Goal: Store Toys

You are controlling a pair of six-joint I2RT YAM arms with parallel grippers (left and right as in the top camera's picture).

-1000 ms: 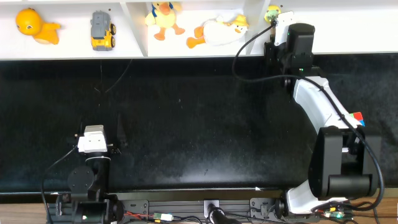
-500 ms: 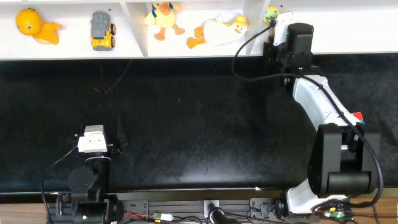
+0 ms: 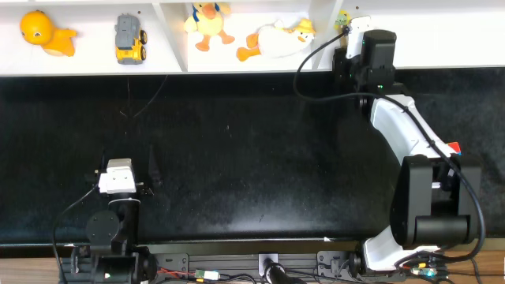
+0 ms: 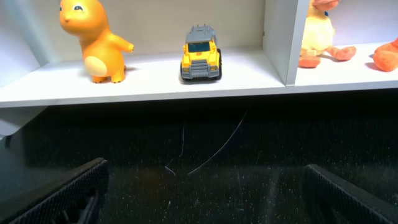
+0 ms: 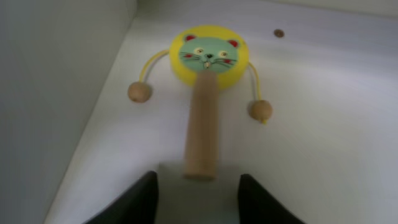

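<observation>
Right gripper is deep in the shelf's right-hand compartment, fingers spread and clamping nothing. The rattle drum lies flat on the white shelf floor. Its wooden handle points back at the gripper, the handle's end just between the open fingertips, and its two beads sit out to either side. The compartment's side wall is close by. This looks like the release step, with the toy set down and let go. The next move calls for a straight pull back along the handle's line, so neither finger nudges the rattle. Further out, the left gripper hangs open over the black mat, facing the orange figure and yellow truck on the shelf.
</observation>
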